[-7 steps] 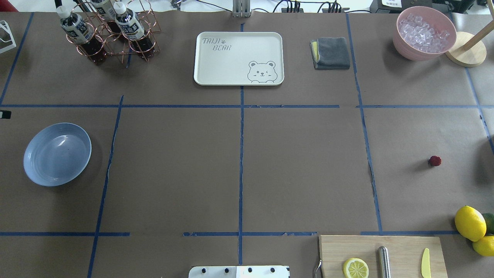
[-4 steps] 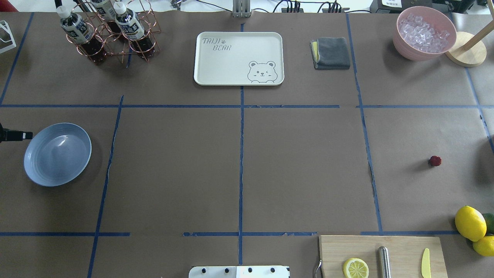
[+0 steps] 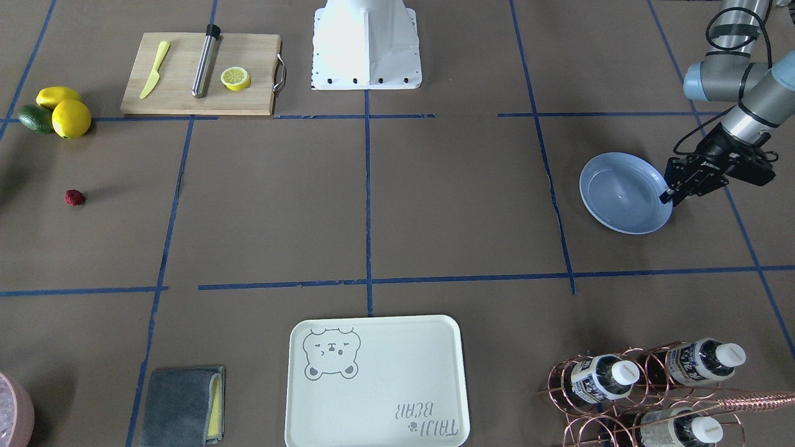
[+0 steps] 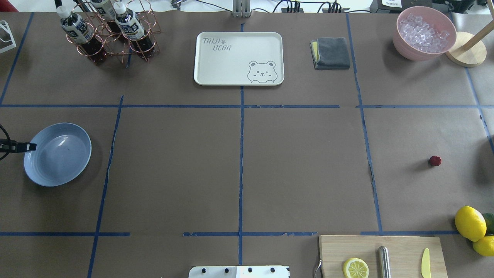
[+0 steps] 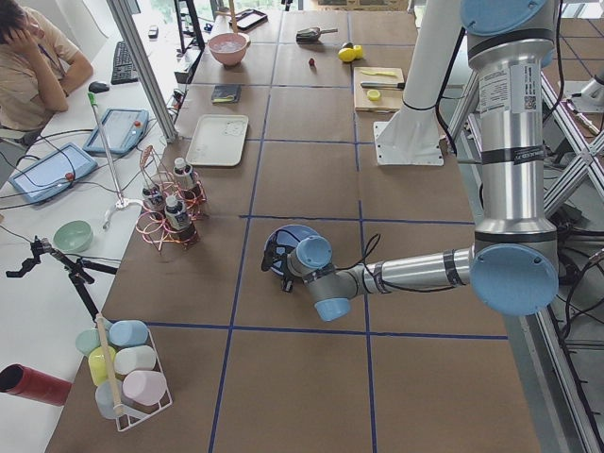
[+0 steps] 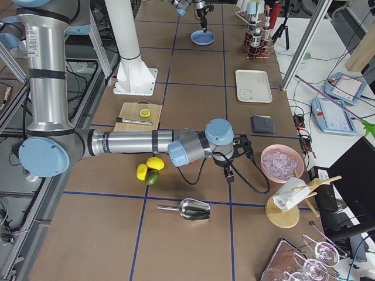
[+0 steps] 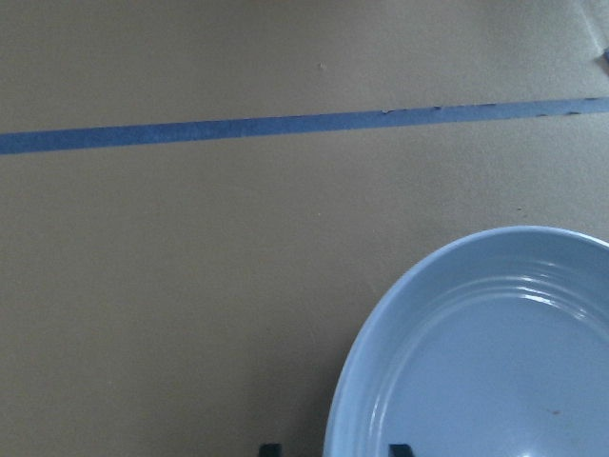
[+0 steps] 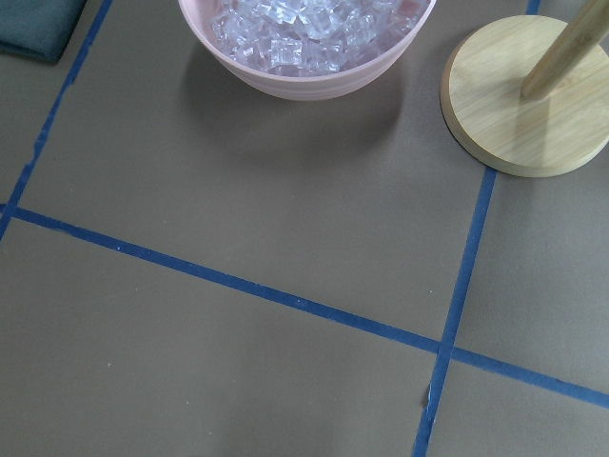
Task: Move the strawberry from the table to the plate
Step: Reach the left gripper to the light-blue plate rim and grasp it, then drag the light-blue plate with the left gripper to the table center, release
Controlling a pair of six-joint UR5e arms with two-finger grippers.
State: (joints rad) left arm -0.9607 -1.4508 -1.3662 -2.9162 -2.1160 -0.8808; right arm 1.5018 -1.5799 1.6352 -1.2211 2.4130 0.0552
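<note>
The strawberry (image 4: 435, 161) is a tiny dark-red berry lying alone on the brown paper table (image 4: 301, 162) at the right; in the front-facing view the strawberry (image 3: 74, 197) lies at the left. The pale blue plate (image 4: 89, 148) sits far to the left and holds nothing. My left gripper (image 3: 669, 197) is open at the plate's outer rim (image 7: 419, 276), one fingertip (image 7: 269, 448) outside and the other inside. My right gripper (image 6: 228, 173) shows only in the exterior right view, above the table near the pink bowl; it is open.
A cream bear tray (image 4: 238, 58), a grey cloth (image 4: 330, 53) and a copper bottle rack (image 4: 110, 34) line the far side. The pink bowl of ice (image 4: 423, 33) and a wooden stand (image 4: 466, 54) are far right. Lemons (image 4: 470, 223) and a cutting board (image 4: 382, 255) are near right.
My left gripper has come in from the left edge of the overhead view and moved nearer, reaching the plate's rim. The strawberry and plate have not moved.
</note>
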